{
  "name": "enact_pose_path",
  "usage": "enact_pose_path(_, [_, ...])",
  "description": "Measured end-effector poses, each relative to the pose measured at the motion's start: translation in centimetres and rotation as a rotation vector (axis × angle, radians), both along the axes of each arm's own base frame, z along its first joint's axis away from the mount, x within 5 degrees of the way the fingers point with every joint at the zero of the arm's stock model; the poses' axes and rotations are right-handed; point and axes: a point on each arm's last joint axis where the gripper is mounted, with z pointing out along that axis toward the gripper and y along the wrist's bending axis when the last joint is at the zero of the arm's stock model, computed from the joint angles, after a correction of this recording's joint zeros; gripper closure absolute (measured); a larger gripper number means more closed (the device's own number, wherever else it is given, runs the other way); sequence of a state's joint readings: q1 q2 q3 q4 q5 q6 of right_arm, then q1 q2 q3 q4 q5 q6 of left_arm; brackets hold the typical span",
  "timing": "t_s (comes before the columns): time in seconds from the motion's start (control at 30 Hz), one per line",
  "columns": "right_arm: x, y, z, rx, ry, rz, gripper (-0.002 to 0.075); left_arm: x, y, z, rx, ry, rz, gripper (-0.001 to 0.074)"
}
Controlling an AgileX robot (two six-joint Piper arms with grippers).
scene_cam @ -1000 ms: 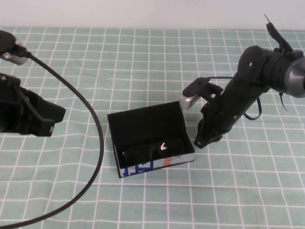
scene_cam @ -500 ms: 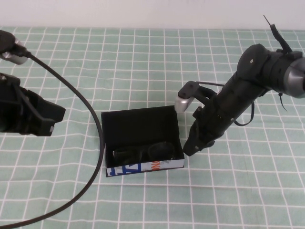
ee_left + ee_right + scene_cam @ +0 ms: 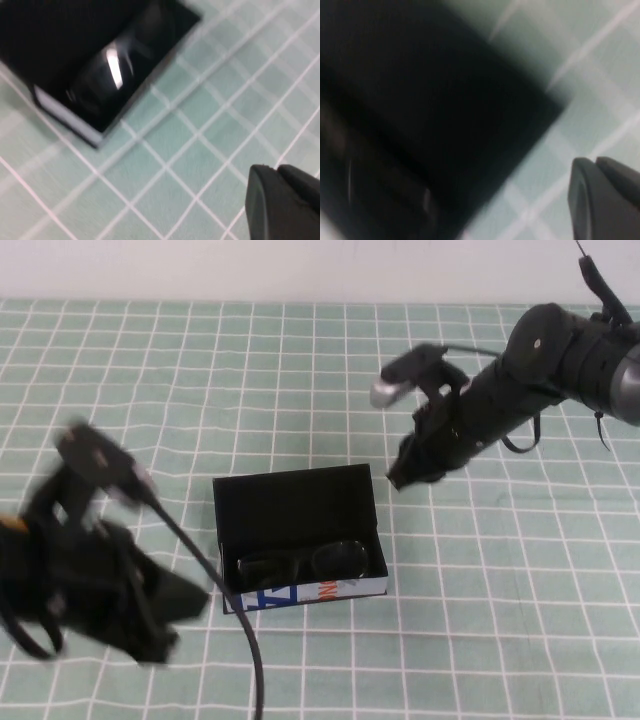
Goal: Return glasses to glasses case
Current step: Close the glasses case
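Right now the glasses case (image 3: 298, 537) lies open on the green checked tablecloth (image 3: 250, 370), flap lid back, its white printed front edge toward the robot. Inside, the glasses (image 3: 300, 562) lie folded along the front wall, dark lenses catching light. Above and to the far right of the case hangs the right gripper (image 3: 405, 472), clear of the case and holding nothing; whether its fingers are parted or together cannot be told from these views. Just off the case's near left corner sits the left gripper (image 3: 165, 635), blurred and high over the cloth, apart from the case, with a black cable (image 3: 215, 580) curving past it; its fingers cannot be judged either. From the left wrist, the case (image 3: 100, 65) sits ahead of the gripper, a bright glint on a lens (image 3: 114, 67).
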State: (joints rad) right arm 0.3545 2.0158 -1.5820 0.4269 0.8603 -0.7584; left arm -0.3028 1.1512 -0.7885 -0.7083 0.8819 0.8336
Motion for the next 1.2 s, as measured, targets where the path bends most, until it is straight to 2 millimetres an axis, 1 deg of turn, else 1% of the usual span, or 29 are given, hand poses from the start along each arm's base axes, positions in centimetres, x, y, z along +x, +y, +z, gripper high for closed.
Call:
enact_pose_path(0.1, [0.9, 0.5, 0.8, 0.099, -0.062, -0.083, 0.0738, -0.9, -1.0, -3.5, 0.006, 0.023, 0.015, 0.0741])
enact_pose_path(0.17, [1.4, 0.8, 1.3, 0.169, -0.094, -0.146, 0.0738, -1.3, -1.7, -5.2, -0.018, 0.011, 0.05, 0.0741])
enact_pose_path(0.23, [1.9, 1.0, 1.6, 0.219, -0.122, -0.199, 0.0738, -1.3, -2.2, -6.1, -0.042, -0.015, 0.102, 0.0741])
enact_pose_path(0.33, [2.5, 1.1, 1.7, 0.272, -0.144, -0.26, 0.0738, -0.9, -2.9, -7.0, -0.066, -0.036, 0.154, 0.074])
enact_pose_path(0.47, [3.2, 1.3, 0.9, 0.325, -0.128, -0.327, 0.0738, 0.0, -3.8, -8.6, -0.057, -0.015, 0.165, 0.0741])
enact_pose_path(0.73, [4.3, 2.2, -1.1, 0.327, -0.064, -0.299, 0.0738, 1.2, -5.0, -12.4, -0.036, 0.068, 0.155, 0.0741])
enact_pose_path(0.8, [4.4, 2.5, -1.4, 0.32, -0.039, -0.243, 0.0738, 1.5, -5.1, -13.0, -0.032, 0.068, 0.155, 0.0741])
enact_pose_path(0.93, [4.0, 3.0, -1.9, 0.289, -0.013, -0.103, 0.0738, 1.9, -4.9, -13.6, 0.011, 0.03, 0.163, 0.074])
enact_pose_path(1.2, [3.2, 2.7, -2.5, 0.183, 0.005, 0.043, 0.0738, 3.5, -4.8, -12.8, 0.044, -0.044, 0.214, 0.074])
